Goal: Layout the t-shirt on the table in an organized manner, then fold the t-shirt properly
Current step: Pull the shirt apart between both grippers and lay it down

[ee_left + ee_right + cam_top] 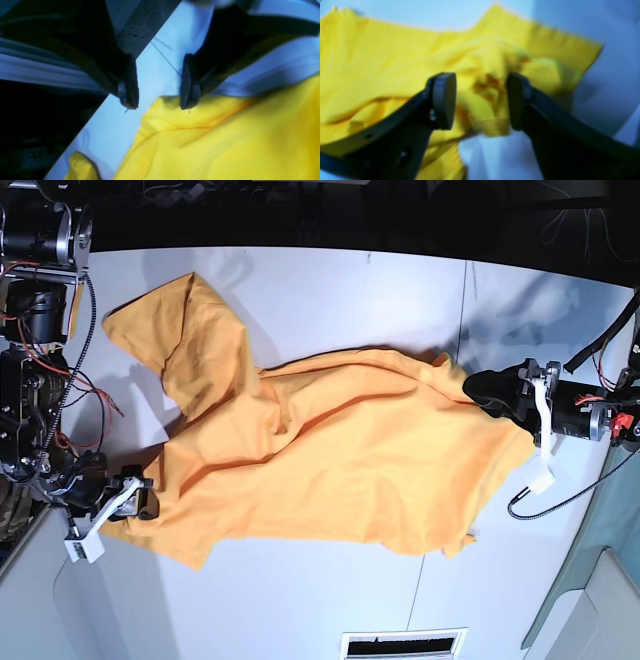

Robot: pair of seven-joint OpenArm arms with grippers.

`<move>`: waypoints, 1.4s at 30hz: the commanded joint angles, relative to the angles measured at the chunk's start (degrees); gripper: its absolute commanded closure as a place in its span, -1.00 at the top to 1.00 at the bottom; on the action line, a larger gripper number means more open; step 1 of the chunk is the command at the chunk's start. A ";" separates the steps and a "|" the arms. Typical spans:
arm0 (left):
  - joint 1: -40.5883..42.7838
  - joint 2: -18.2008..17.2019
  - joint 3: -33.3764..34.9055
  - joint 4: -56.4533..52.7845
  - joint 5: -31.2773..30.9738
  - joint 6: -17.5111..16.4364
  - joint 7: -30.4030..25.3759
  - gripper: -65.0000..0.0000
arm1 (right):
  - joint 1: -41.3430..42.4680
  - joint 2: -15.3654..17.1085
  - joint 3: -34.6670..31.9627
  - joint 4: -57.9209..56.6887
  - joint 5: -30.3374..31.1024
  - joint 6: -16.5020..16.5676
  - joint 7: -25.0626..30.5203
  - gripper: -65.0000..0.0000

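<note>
1. Left wrist view: the left gripper (pixel 158 100) hangs with its two dark pads spread apart and nothing between them. One pad tip sits over the edge of the t-shirt (pixel 225 140); the other is over bare table (pixel 160 72). Only this view shows the table's diagonal edge up close, with a thin dark seam line crossing the white surface and dark, dim space beyond the edge. The cloth here reads bright yellow, with a long crease running across it.

2. Right wrist view: the right gripper (pixel 481 102) is also spread wide. A crumpled fold of the t-shirt (pixel 382 62) bunches up in the gap between the pads; the picture is blurred, so whether the cloth touches either pad cannot be told. Only this view shows that bunched lump and a hemmed edge hanging below it. Pale table (pixel 607 87) lies past the cloth.

3. Base view: only this one shows the whole garment. The t-shirt (pixel 330 450) lies spread but rumpled across the middle of the white table (pixel 300 600), orange-yellow, with a flap folded toward the upper left. The right gripper (pixel 135 505) is at the cloth's lower-left corner, the left gripper (pixel 490 395) at its right edge. A vent grille (pixel 403 644) sits near the bottom edge, and loose wiring (pixel 80 395) runs along the left side.
</note>
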State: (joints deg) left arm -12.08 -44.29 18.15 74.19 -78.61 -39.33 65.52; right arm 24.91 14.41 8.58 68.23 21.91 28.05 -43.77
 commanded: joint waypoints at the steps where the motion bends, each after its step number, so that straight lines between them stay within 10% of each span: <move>1: -1.22 -1.22 -0.61 0.74 -0.66 -0.67 -1.09 -0.06 | 1.09 0.00 0.57 1.03 2.56 0.24 -0.39 0.04; 16: 6.67 -0.72 -0.61 0.68 21.97 -0.50 -17.94 -0.06 | -21.11 -5.73 13.75 15.78 8.37 1.95 -5.92 0.04; 32: 6.67 9.75 -0.61 0.68 24.00 -0.67 -18.27 -0.06 | -26.34 -5.92 10.36 9.68 7.89 1.95 -1.18 0.03; 35: 6.67 11.56 -0.61 0.68 30.67 2.99 -21.09 -0.18 | -26.34 -5.90 8.22 9.11 7.87 1.92 0.55 -0.36; 38: 6.67 12.00 -0.61 0.68 36.89 4.83 -22.86 -0.92 | -25.75 -5.86 7.43 9.14 7.65 2.03 0.70 -1.00; 42: 5.27 9.64 -0.61 1.14 41.79 5.90 -22.69 -1.00 | -22.71 -4.94 8.48 9.27 4.13 2.86 0.66 -1.00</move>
State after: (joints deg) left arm -5.37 -33.26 18.09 74.39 -37.04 -33.82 43.24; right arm 1.02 8.47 16.53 76.53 25.61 30.81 -44.25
